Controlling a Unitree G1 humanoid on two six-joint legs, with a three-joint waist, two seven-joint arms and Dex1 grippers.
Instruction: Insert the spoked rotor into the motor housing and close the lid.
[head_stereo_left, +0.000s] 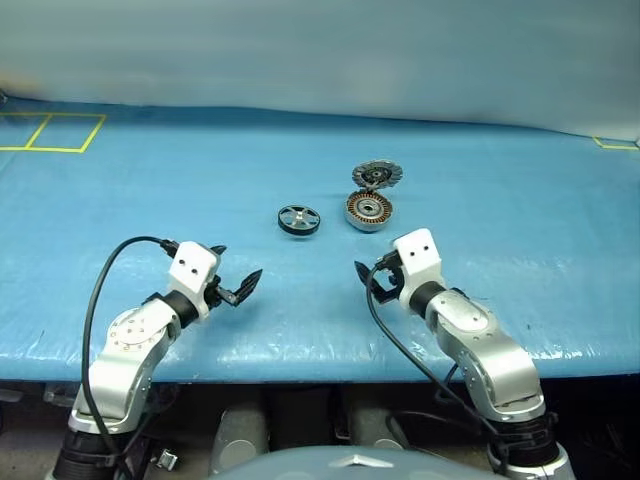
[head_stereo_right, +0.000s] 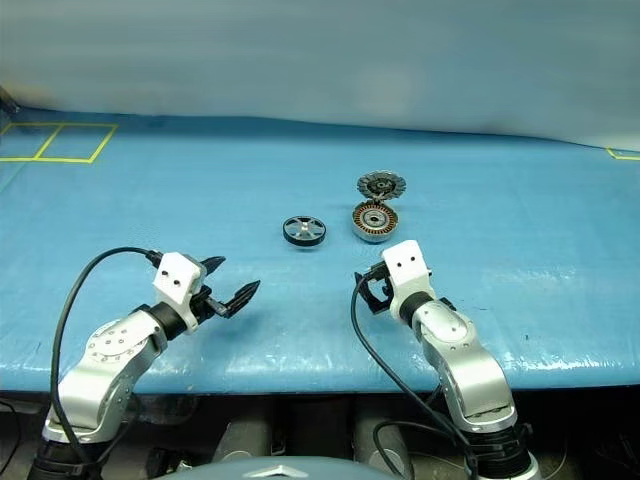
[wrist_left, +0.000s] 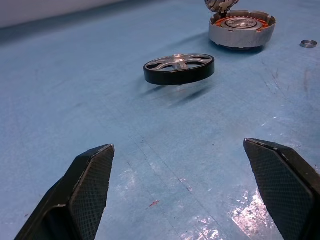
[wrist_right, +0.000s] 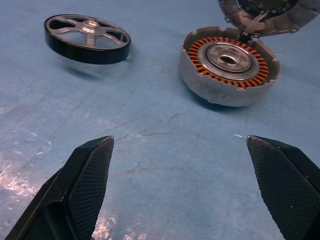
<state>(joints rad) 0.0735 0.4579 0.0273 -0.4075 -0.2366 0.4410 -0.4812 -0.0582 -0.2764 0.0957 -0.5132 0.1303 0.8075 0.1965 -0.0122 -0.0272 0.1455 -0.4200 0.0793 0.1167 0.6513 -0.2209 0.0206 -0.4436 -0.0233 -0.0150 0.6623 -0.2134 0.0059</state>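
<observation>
Basically both grippers, left (head_stereo_left: 238, 273) and right (head_stereo_left: 366, 283), were spread wide, empty, short of the parts. Wheel (head_stereo_left: 299, 220) lay flat on the blue surface (head_stereo_left: 150, 200), just left of the housing (head_stereo_left: 369, 210); lid (head_stereo_left: 377, 176) stood hinged open behind. Best plan, I judged: pinch the wheel's rim, keep it level, center over the bearing.

Even, fairly bright light from above falls on the blue surface (head_stereo_left: 200, 200), which shows pale streaks of glare near its front edge. In the wrist views, white sheen patches lie on the surface close to the pincer fingers (wrist_left: 87, 192), and the spoked rotor (wrist_left: 179, 68) casts a soft, short shadow beneath itself. The motor housing (wrist_right: 229, 65) looks sharp; the lid (wrist_left: 217, 4) is cut off at the frame edge, perhaps slightly blurred.
</observation>
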